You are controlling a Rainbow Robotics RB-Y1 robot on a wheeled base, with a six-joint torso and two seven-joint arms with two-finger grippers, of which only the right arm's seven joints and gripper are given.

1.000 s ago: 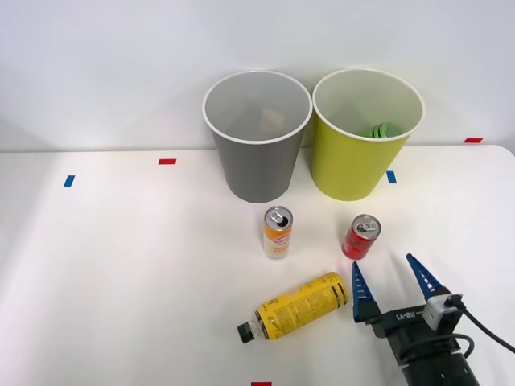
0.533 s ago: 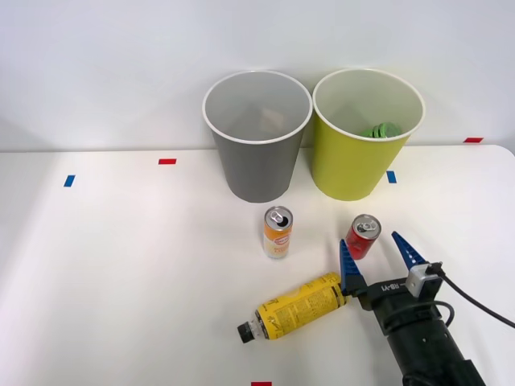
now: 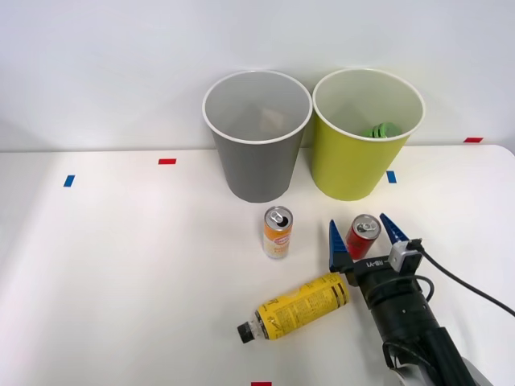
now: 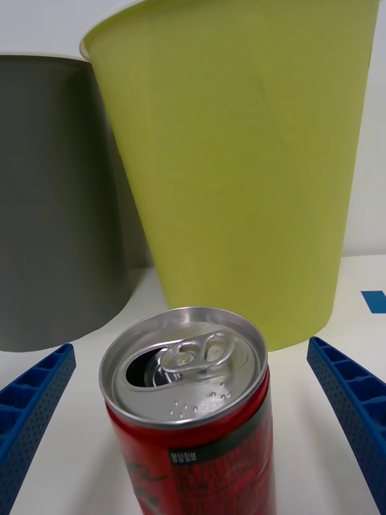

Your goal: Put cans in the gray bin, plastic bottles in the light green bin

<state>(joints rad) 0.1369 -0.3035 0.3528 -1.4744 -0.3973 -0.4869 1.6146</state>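
**Inspector:** Front view first. What stands on the table (image 3: 121,265)?

**Assistant:** Two bins side by side at the far edge, nearly touching: the gray bin (image 3: 256,153) on the left, the light green bin (image 3: 362,149) on the right. Something green (image 3: 381,129) lies inside the lime bin; what it is cannot be told. The orange-and-white can (image 3: 277,232) stands upright in front of the gray bin, apart from it. The red can (image 3: 363,236) stands upright in front of the light green bin. The yellow plastic bottle (image 3: 296,307) lies on its side nearer the robot, black cap pointing toward the near left.

**Inspector:** And the right gripper (image 3: 362,241)?

**Assistant:** It comes in from the lower right. Its blue fingers are spread wide, one on each side of the red can, neither seen to touch it. It has hold of nothing. The left finger's base sits just beside the bottle's far end.

**Inspector:** Other marks?

**Assistant:** Red and blue tape pieces on the tabletop, and a black cable (image 3: 467,281) trailing from the wrist.

**Inspector:** Now the right wrist view.

**Assistant:** The red can (image 4: 189,418) stands between the two ribbed fingers (image 4: 32,402), with clear gaps on both sides. Its silver top shows the pull tab and an opened mouth. Behind it rises the light green bin (image 4: 241,161), with the gray bin (image 4: 56,201) beside it. A blue tape piece (image 4: 374,301) lies on the table near the lime bin.
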